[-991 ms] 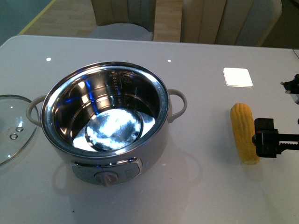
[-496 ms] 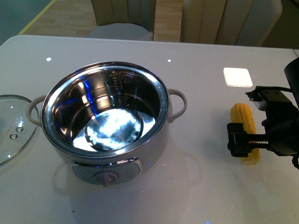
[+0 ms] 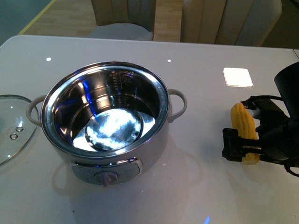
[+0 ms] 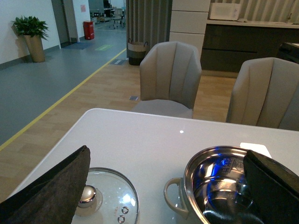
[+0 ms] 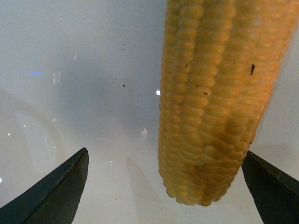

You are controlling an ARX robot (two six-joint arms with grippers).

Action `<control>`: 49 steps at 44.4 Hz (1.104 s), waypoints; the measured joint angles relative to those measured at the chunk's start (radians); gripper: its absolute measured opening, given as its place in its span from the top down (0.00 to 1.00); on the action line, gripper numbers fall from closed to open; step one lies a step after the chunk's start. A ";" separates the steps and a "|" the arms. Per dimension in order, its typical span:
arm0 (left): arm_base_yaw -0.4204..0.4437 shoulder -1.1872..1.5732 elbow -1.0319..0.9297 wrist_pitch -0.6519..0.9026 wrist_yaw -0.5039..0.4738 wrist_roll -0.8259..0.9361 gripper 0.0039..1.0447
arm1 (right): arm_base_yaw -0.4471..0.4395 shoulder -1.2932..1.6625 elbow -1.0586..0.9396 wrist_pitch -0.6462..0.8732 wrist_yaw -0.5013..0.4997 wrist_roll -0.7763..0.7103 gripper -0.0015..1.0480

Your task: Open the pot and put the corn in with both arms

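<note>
Lid (image 3: 11,128) off: one round glass disc with a steel rim lies flat at the left edge of the white table (image 3: 210,196), just beside the pot (image 3: 105,116). The left gripper (image 4: 166,158) does not show in the front view. Its wrist view shows its two dark fingers (image 4: 51,191) spread wide with nothing held, and the lid with its single steel knob (image 4: 86,196) and the pot's rim lie between them.

The one pot stands open left of the table's centre, its cream body upright and its shiny steel bowl empty. It has two loop handles (image 3: 177,105), one on each side, and one dial (image 3: 108,178) on the panel facing the robot. Beyond the table stand two pale upholstered chairs (image 4: 170,70). One small white square (image 3: 238,77) lies flat on the table, right of the pot and beyond the corn.

The single corn (image 3: 244,122) lies on the table well to the right of the pot, apart from it, with its length running roughly away from the robot. The right gripper (image 3: 245,149) sits over the cob's near end. One black finger stands on the table just left of the cob, and the other is hidden behind the gripper's body. In the right wrist view its two fingers (image 5: 65,186) are spread wide with the cob between them, much nearer one finger than the other. Whether that finger touches the kernels cannot be told. The corn rests on the table, outside the pot.
</note>
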 joint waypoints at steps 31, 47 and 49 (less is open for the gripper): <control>0.000 0.000 0.000 0.000 0.000 0.000 0.06 | 0.015 0.092 -0.015 0.254 0.153 0.021 0.08; 0.000 0.000 0.000 0.000 0.000 0.000 0.06 | 0.017 0.121 0.010 0.271 0.185 0.020 0.29; 0.000 0.000 0.000 0.000 0.000 0.000 0.06 | 0.017 0.121 0.010 0.272 0.185 0.020 0.36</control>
